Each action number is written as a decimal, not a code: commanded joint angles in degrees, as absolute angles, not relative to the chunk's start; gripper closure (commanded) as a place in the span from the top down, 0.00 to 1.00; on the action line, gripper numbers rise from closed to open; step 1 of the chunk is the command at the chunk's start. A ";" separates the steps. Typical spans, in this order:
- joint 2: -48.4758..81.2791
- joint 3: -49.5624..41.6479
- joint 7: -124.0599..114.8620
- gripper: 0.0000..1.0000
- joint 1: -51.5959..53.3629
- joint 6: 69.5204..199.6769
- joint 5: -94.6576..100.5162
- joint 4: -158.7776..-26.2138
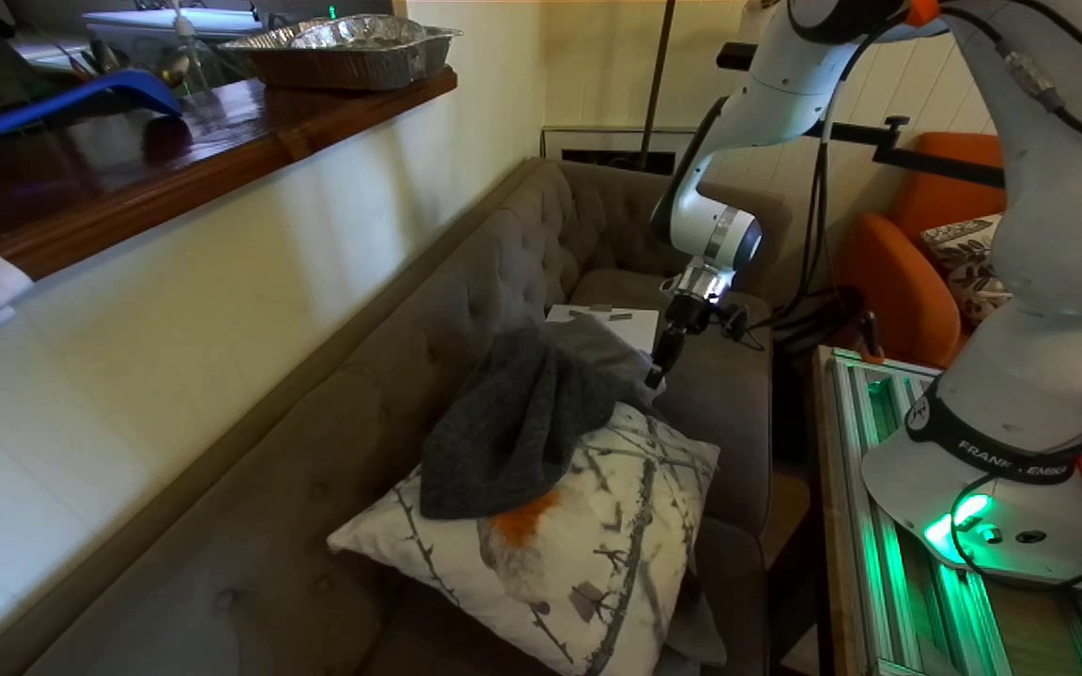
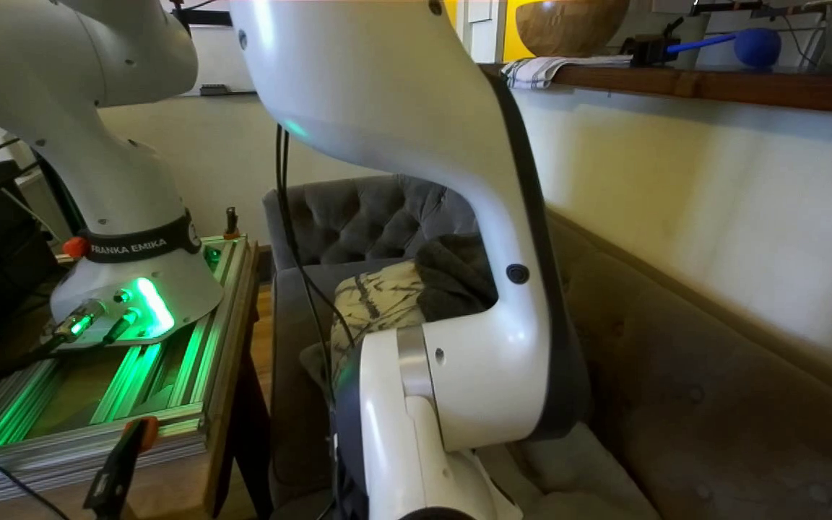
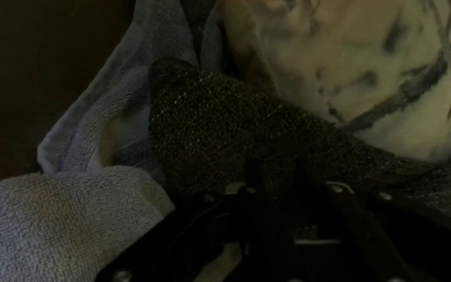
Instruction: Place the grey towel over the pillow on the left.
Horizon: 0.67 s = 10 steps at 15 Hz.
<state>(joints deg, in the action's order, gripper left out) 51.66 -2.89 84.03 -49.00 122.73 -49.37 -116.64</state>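
The dark grey towel [image 1: 522, 422] lies in folds over the upper part of the white branch-patterned pillow [image 1: 597, 545] on the sofa. Both also show in an exterior view, the towel [image 2: 456, 278] and the pillow [image 2: 373, 300], partly behind the arm. My gripper [image 1: 656, 376] points down at the towel's far edge, beside the pillow. In the wrist view my fingertips [image 3: 275, 162] stand apart over the towel [image 3: 217, 117], with dark fabric between them; the view is dark, and contact is hard to judge. The pillow [image 3: 366, 70] lies ahead on the right.
A lighter grey terry cloth [image 3: 65, 223] lies beside and under the dark towel. A white flat board [image 1: 635, 324] lies on the sofa behind the gripper. The sofa back [image 1: 391, 394] runs along the wall. The robot's table [image 1: 842, 563] stands before the sofa.
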 commanded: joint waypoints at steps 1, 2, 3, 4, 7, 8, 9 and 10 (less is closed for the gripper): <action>54.40 -2.97 85.48 0.61 -48.99 120.47 -50.28 -114.00; 54.99 -3.00 85.16 0.67 -48.90 120.20 -50.09 -113.46; 55.52 -3.03 84.96 0.75 -48.75 120.10 -49.99 -113.01; 56.14 -2.98 84.93 0.83 -48.62 120.12 -49.98 -112.48; 57.98 -2.99 84.12 0.99 -47.83 120.14 -49.57 -110.82; 58.63 -3.10 83.75 1.00 -47.52 119.89 -49.23 -110.21; 59.27 -3.10 83.51 1.00 -47.35 119.55 -49.07 -109.62; 60.06 -3.13 83.18 1.00 -47.16 118.62 -48.58 -108.89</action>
